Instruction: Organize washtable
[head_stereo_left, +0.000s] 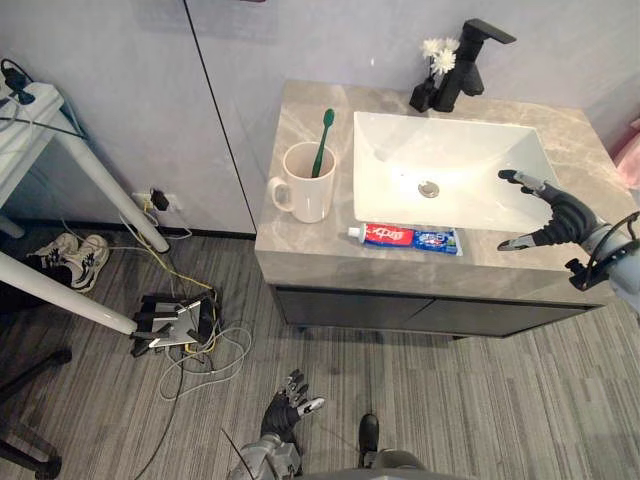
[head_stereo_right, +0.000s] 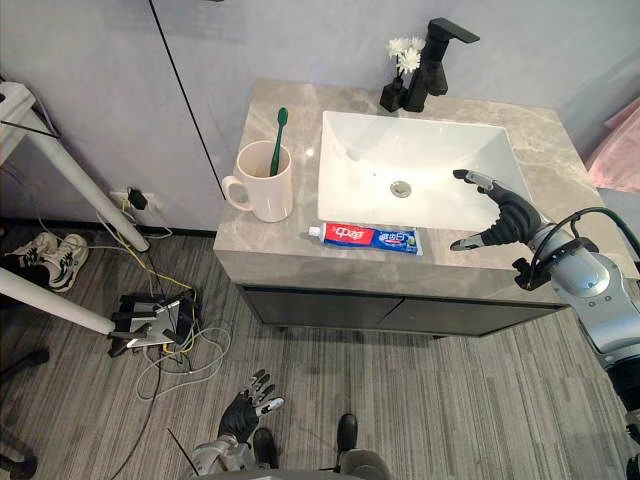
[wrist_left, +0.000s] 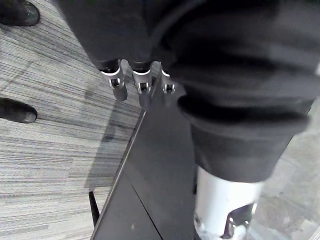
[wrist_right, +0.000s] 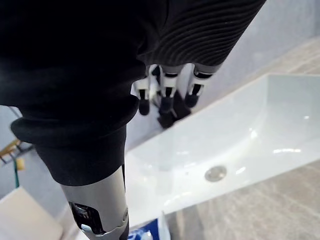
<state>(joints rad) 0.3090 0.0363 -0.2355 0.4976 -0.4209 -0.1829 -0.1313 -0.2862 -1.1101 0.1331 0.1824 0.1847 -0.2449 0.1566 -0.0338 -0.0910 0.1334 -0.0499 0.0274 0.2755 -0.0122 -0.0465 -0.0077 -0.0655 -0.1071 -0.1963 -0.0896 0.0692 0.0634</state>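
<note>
A red, white and blue toothpaste tube (head_stereo_left: 406, 238) lies flat on the front strip of the grey stone washtable (head_stereo_left: 300, 252), just before the white basin (head_stereo_left: 445, 170). A cream mug (head_stereo_left: 304, 182) stands at the table's left with a green toothbrush (head_stereo_left: 322, 141) upright in it. My right hand (head_stereo_left: 545, 212) hovers open over the basin's right front corner, right of the tube, fingers spread and holding nothing. My left hand (head_stereo_left: 284, 410) hangs low over the floor in front of the cabinet, fingers relaxed and empty.
A black faucet (head_stereo_left: 468, 56) and a small black vase of white flowers (head_stereo_left: 434, 68) stand behind the basin. On the floor at the left lie a tangle of cables with a black device (head_stereo_left: 178, 325), a pair of shoes (head_stereo_left: 70, 256) and white table legs (head_stereo_left: 100, 180).
</note>
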